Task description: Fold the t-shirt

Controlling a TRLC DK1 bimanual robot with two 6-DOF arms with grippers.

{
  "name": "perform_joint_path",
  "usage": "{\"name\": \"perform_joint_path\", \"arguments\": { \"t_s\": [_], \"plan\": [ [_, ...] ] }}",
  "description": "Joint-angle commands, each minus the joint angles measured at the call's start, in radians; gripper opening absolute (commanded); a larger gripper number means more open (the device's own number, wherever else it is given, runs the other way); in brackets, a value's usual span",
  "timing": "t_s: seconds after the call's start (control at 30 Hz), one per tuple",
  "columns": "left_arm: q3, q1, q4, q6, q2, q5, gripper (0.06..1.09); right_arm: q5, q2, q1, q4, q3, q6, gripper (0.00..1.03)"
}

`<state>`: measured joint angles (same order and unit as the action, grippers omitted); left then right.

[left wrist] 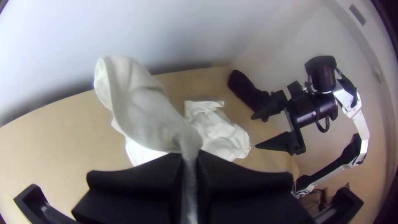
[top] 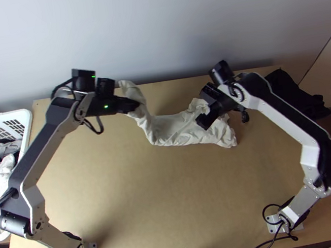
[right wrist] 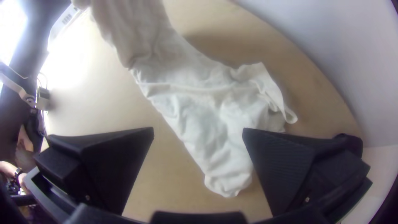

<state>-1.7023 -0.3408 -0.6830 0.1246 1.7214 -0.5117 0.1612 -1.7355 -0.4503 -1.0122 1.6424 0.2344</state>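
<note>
My left gripper is over the table's back left, shut on a bunched part of the off-white t-shirt. In the left wrist view a fold of the t-shirt passes between the closed fingers of the left gripper. From there the cloth hangs down and trails, crumpled, across the back middle of the table. My right gripper is above the t-shirt's right end. The right wrist view has the right gripper wide open, the bunched t-shirt lying below and between its fingers, not gripped.
A white basket of clothes stands at the table's left edge. Dark cloth lies at the back right corner. The wall rises behind the table's back edge. Bare wood spreads in front of the t-shirt.
</note>
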Motion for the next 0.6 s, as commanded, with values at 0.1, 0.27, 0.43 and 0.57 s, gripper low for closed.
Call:
{"name": "perform_joint_path", "arguments": {
  "t_s": [0.1, 0.27, 0.43, 0.57],
  "plan": [
    [-0.125, -0.193, 0.088, 0.026, 0.142, 0.016, 0.09, 0.029, 0.244, 0.076, -0.057, -0.105, -0.060, 0.99],
    [-0.247, -0.262, 0.092, 0.026, 0.270, 0.016, 0.09, 0.029, 0.298, 0.101, -0.055, -0.197, -0.063, 0.99],
    [-0.387, -0.313, 0.092, 0.030, 0.394, 0.015, 0.09, 0.029, 0.306, 0.122, -0.057, -0.219, -0.063, 0.99],
    [-0.473, -0.349, 0.088, 0.033, 0.477, 0.015, 0.09, 0.029, 0.303, 0.139, -0.055, -0.220, -0.063, 0.99]
  ]
}}
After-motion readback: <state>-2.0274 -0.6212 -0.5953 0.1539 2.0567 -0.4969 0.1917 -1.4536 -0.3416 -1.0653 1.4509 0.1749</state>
